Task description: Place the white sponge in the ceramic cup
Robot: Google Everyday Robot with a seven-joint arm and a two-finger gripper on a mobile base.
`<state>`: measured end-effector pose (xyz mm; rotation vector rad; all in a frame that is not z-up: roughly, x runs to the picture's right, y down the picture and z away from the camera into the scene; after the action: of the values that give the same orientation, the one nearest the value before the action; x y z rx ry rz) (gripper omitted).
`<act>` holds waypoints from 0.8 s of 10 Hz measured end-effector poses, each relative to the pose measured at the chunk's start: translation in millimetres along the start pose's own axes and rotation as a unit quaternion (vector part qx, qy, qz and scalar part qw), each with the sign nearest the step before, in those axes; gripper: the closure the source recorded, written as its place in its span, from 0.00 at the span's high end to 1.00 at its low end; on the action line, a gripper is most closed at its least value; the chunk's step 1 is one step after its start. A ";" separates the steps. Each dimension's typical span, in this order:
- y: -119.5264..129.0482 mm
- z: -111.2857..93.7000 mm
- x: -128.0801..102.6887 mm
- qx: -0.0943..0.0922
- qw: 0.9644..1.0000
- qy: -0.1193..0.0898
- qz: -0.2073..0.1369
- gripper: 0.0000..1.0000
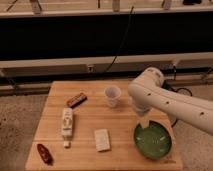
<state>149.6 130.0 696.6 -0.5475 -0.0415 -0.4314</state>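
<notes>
Setting: wooden table (90, 112) on a speckled floor, dark wall with pale rails behind
White sponge (102, 139): flat on the boards near the front edge, at 6 o'clock from the table's middle, touching nothing else
Ceramic cup (112, 95): upright, rim up, toward the back of the table, at 12 to 1 o'clock from the white sponge and well apart from it
Gripper (145, 123): well above the right half of the table, at the 10 o'clock rim of the green bowl (156, 144), at 4 to 5 o'clock from the ceramic cup and 2 to 3 o'clock from the white sponge, apart from both
Gripper state: impossible to tell, apart or together
Arm (162, 100): white and bulky, reaching in from 3 o'clock, bent above the bowl
Green bowl: wide, at the front right corner, at 3 o'clock from the white sponge
White bottle (66, 122): long, marked, lying lengthwise on the left, at 9 to 10 o'clock from the white sponge
Brown bar (76, 99): tilted, at 9 o'clock from the ceramic cup
Red-brown object (44, 153): small, at the front left corner, at 8 to 9 o'clock from the white sponge
</notes>
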 end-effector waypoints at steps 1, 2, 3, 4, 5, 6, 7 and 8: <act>-3.7 1.2 -9.4 0.000 1.000 0.002 -0.020 0.80; -7.6 4.6 -18.2 0.002 0.999 0.005 -0.049 0.80; -7.0 7.3 -20.1 0.002 0.998 0.007 -0.059 0.80; -7.8 10.0 -24.8 0.003 0.997 0.009 -0.071 0.80; -10.4 9.6 -35.4 0.007 0.996 0.010 -0.087 0.80; -9.7 10.2 -43.1 0.007 0.995 0.011 -0.103 0.80; -11.2 11.4 -54.3 0.007 0.993 0.010 -0.121 0.80; -14.1 12.1 -65.2 0.008 0.990 0.009 -0.138 0.80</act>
<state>85.4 150.5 704.1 -0.5239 -0.1034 -0.7049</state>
